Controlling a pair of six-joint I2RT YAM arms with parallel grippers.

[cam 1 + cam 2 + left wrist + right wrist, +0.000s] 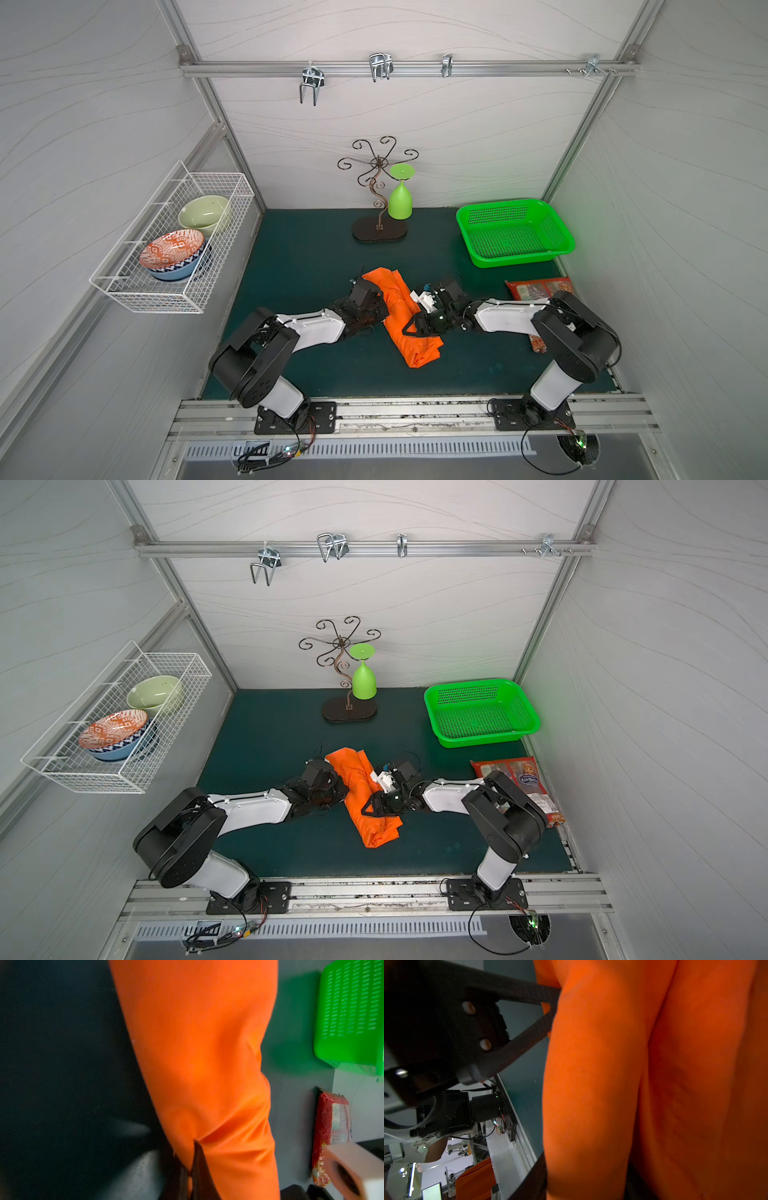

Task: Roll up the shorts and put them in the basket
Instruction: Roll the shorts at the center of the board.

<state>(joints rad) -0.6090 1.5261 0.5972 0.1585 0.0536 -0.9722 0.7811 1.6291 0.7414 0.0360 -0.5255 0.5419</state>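
Orange shorts [419, 347]: left end effector [380, 311] pinching, right end effector [410, 327] straddling.

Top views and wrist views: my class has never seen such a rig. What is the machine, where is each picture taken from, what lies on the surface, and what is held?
Two white-and-black robot arms are bolted at the front of a dark green mat. Each ends in a pincer. Both top views look down from overhead; each wrist view rides on an arm. On the mat lie bright orange cloth shorts bunched into a long bundle, a green plastic basket, a red snack packet and a curly metal stand bearing an upturned green goblet. The left pincer is shut on a fold of the shorts; the right pincer is open, astride the bundle.
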